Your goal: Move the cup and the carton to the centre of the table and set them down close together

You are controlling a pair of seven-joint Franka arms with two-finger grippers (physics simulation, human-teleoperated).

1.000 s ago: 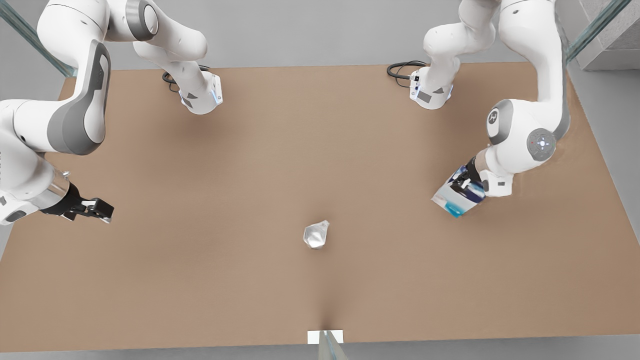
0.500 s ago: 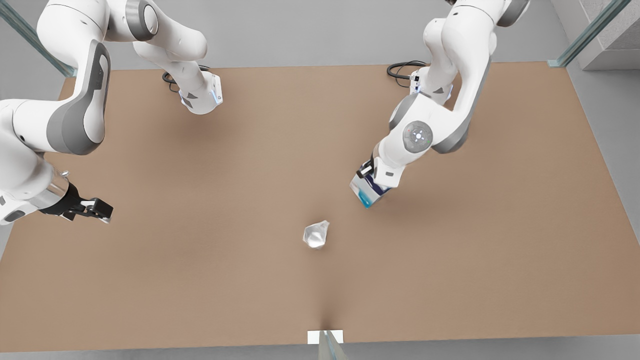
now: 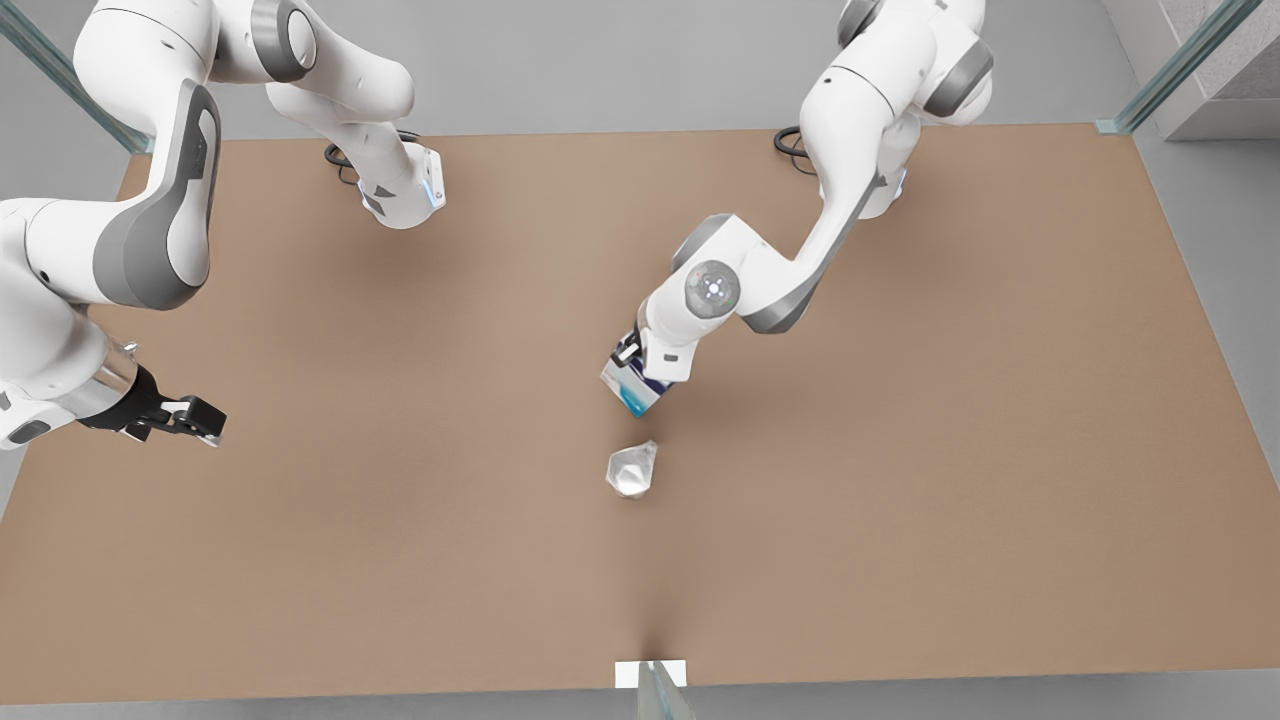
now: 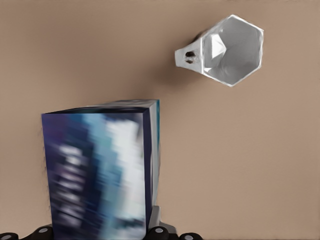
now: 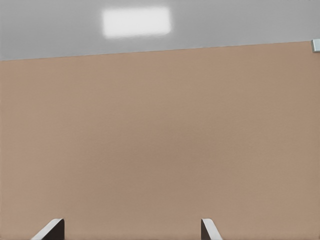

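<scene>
The shiny silver cup (image 3: 632,470) stands upright near the middle of the brown table (image 3: 400,560); the left wrist view shows its open mouth (image 4: 227,50). The white, dark blue and teal carton (image 3: 630,392) hangs tilted just behind the cup, a small gap apart, with my left gripper (image 3: 632,362) shut on it. In the left wrist view the carton (image 4: 100,170) sits close before the camera. My right gripper (image 3: 203,421) waits open by the front view's left edge, its fingertips (image 5: 50,229) wide apart over bare table.
Both arm bases (image 3: 402,195) (image 3: 865,190) and black cables (image 3: 800,140) sit along the far edge. A small white marker (image 3: 650,673) and a glass post stand at the middle of the near edge. Bare tabletop surrounds the cup.
My left gripper has carried the carton from the front view's right side to the centre, stopping just behind the cup. The cup and the right arm have not moved.
</scene>
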